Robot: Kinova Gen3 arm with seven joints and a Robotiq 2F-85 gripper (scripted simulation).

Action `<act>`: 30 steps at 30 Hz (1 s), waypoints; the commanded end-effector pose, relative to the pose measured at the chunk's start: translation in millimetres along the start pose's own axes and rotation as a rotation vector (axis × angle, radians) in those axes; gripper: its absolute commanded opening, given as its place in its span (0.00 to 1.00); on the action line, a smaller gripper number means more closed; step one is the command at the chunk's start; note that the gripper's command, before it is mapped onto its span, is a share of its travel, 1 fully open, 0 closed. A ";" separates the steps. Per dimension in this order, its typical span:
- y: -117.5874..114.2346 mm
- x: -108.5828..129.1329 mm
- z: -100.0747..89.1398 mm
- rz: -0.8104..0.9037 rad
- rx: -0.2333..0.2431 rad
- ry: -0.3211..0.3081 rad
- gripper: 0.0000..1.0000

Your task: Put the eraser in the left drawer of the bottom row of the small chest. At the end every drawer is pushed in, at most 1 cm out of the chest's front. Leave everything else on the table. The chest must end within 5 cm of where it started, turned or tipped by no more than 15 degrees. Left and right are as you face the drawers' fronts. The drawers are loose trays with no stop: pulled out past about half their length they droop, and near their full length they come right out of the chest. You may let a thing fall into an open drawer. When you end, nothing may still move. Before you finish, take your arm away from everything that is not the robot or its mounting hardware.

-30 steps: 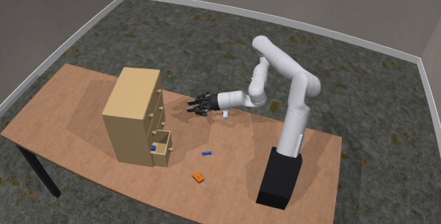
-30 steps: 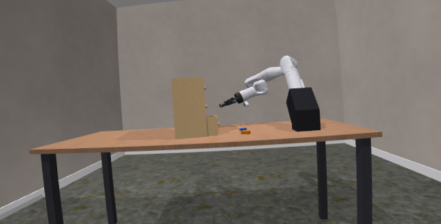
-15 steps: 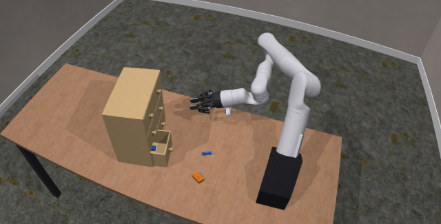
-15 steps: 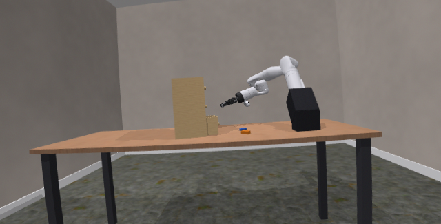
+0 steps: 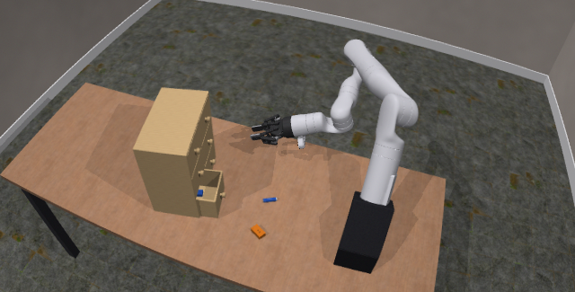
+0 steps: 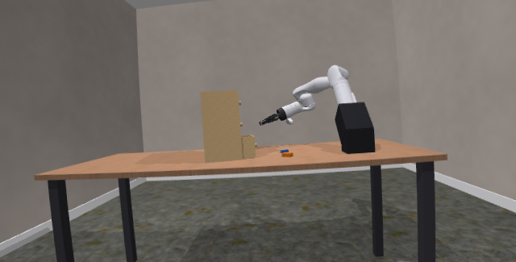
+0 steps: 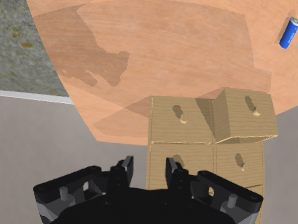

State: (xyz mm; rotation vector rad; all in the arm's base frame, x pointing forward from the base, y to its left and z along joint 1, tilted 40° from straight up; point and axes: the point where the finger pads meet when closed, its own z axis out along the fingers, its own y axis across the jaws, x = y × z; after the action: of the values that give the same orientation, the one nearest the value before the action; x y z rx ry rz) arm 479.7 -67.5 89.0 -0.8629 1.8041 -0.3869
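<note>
So, fingers (image 5: pixel 257 127): partly spread with nothing between them, held tilted downward in the air in front of the chest (image 5: pixel 172 121), about halfway up it.
Eraser (image 5: pixel 200 191): seemingly the small blue block lying inside the pulled-out bottom left drawer (image 5: pixel 220 189).
Key relation: the drawer front lies below the fingers and to one side, towards the near edge of the surface (image 5: pixel 67 148).
Drawer axis: straight into the chest, so the push likely runs that way.

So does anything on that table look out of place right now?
One bottom drawer of the chest stands pulled out, a blue item inside; the other drawers look shut. The pincer hangs in mid-air, holding nothing.
</note>
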 end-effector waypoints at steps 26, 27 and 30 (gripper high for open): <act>-32.9 6.0 -18.8 0.002 0.007 0.002 0.38; -33.9 6.2 -19.5 0.002 0.007 0.002 0.38; -37.0 6.7 -21.4 0.002 0.007 0.002 0.38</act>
State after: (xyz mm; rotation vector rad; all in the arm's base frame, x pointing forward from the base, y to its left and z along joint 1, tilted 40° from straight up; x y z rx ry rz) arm 471.8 -95.4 110.5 -0.8629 1.8080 -0.3875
